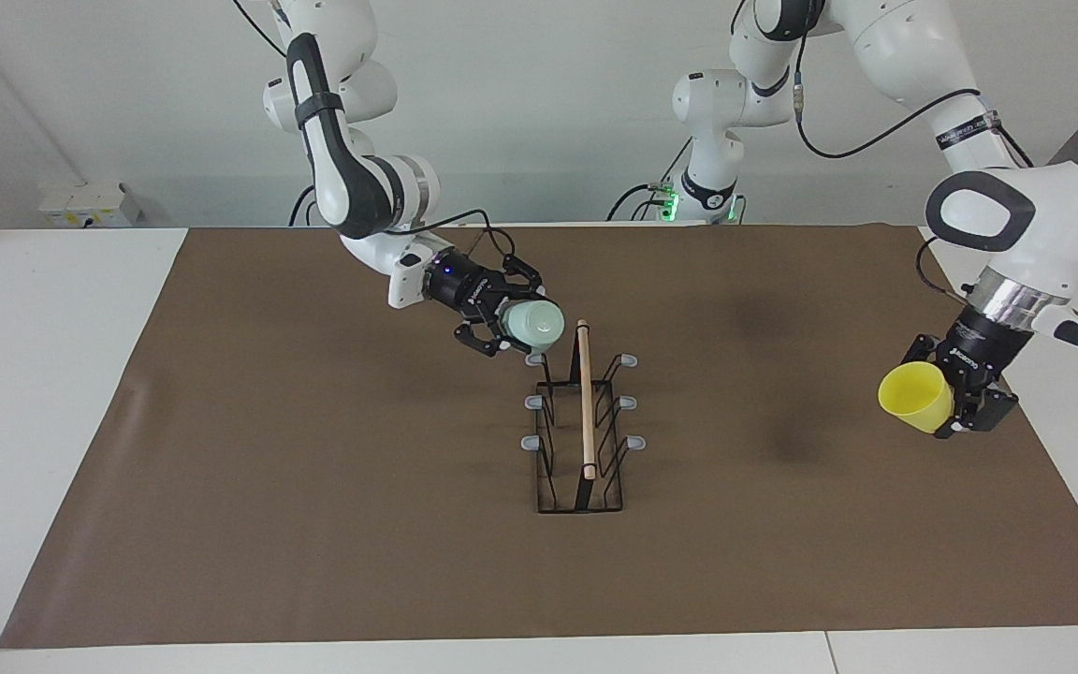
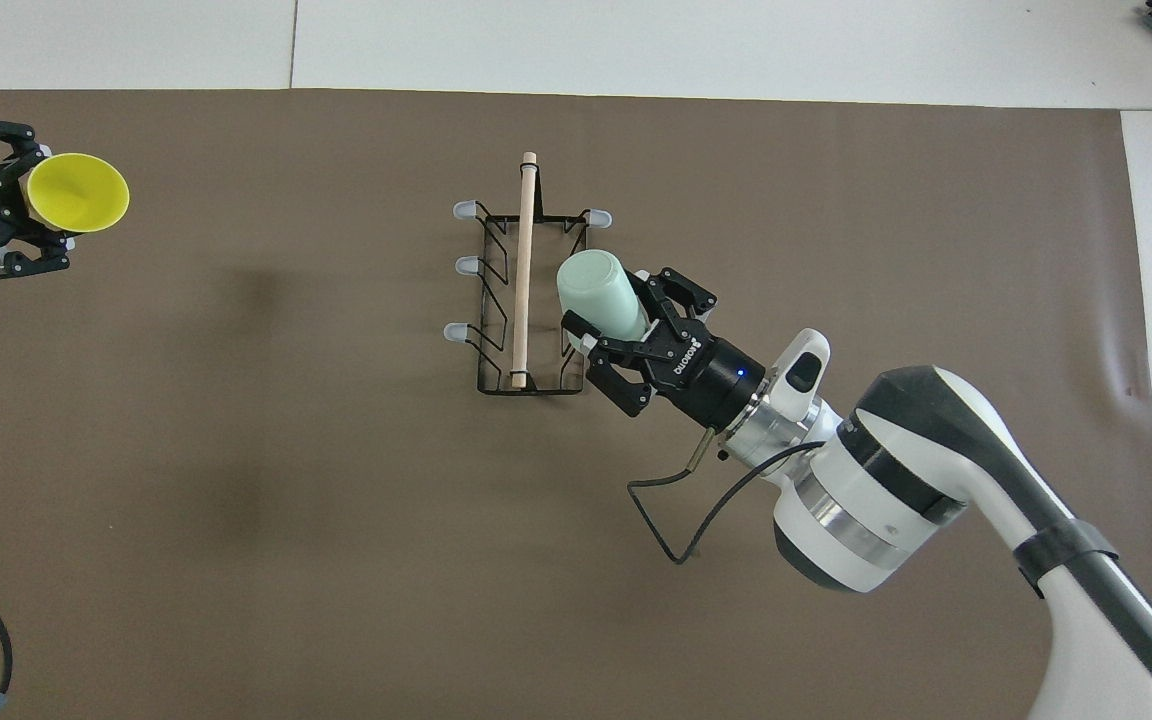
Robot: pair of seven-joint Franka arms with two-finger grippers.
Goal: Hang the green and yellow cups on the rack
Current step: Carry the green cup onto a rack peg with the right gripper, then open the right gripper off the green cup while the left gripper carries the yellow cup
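Note:
The black wire rack (image 1: 586, 412) (image 2: 524, 280) with a wooden rod handle stands mid-table on the brown mat. My right gripper (image 1: 513, 320) (image 2: 618, 308) is shut on the pale green cup (image 1: 536, 323) (image 2: 596, 292). It holds the cup on its side in the air, over the prongs on the right arm's side of the rack, closed end toward the rod. My left gripper (image 1: 941, 395) (image 2: 21, 195) is shut on the yellow cup (image 1: 913, 395) (image 2: 78, 192). It is raised over the mat near the left arm's end, with the cup's mouth tilted a little toward the rack.
A brown mat (image 1: 314, 487) covers most of the white table. Grey-tipped prongs (image 1: 634, 442) stick out on both long sides of the rack. A cable loop (image 2: 666, 500) hangs under the right wrist.

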